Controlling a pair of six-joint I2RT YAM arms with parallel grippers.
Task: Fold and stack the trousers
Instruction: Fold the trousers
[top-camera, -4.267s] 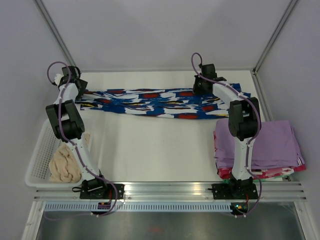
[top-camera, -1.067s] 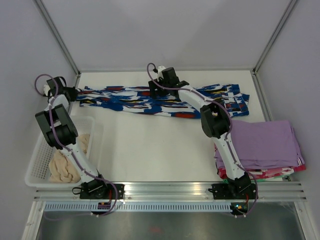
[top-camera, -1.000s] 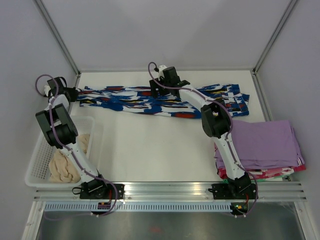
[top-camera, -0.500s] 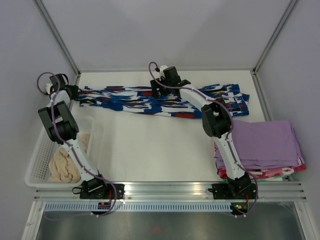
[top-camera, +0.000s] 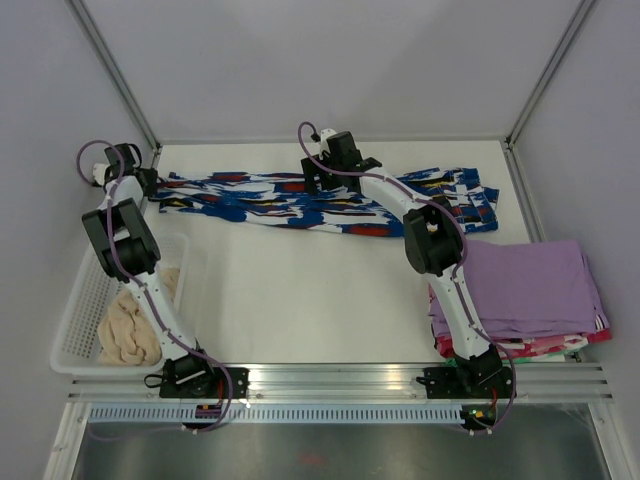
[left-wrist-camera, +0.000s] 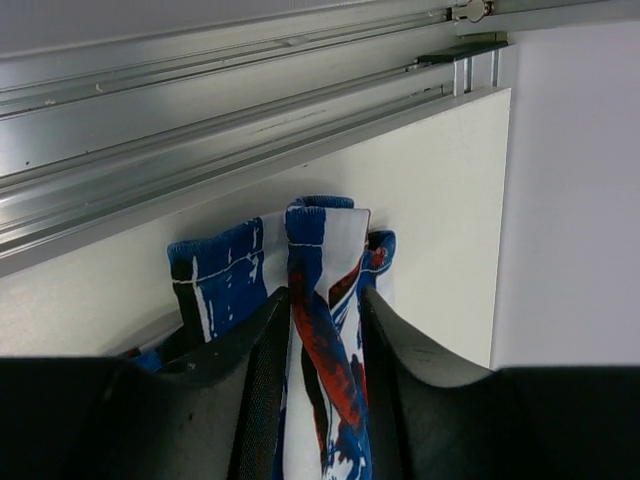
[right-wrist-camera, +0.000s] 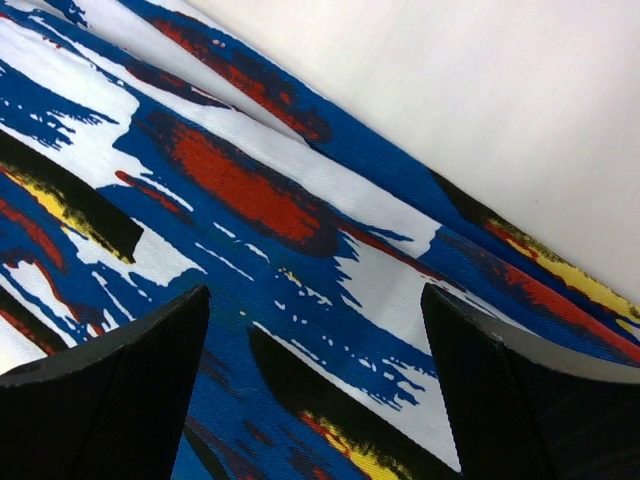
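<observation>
since the earliest view the right gripper (top-camera: 322, 183) has left the right half of the trousers (top-camera: 260, 206) and now hangs over their middle, while the left gripper (top-camera: 147, 183) has pulled further into the far left corner. we see the trousers lying flat on the table (top-camera: 300, 290) along its far edge, long axis running left to right, the right end just beyond a lilac stack (top-camera: 530, 290); we cannot tell which end is the waist. on the left wrist view the fingers (left-wrist-camera: 262, 370) stand part open on either side of a folded edge of the print. on the right wrist view the fingers (right-wrist-camera: 120, 390) stand wide apart above the cloth, gripping nothing. we judge a halving fold is in hand: it should go best if the right pins the midline first, then the left carries its end low and taut across to the right end.
</observation>
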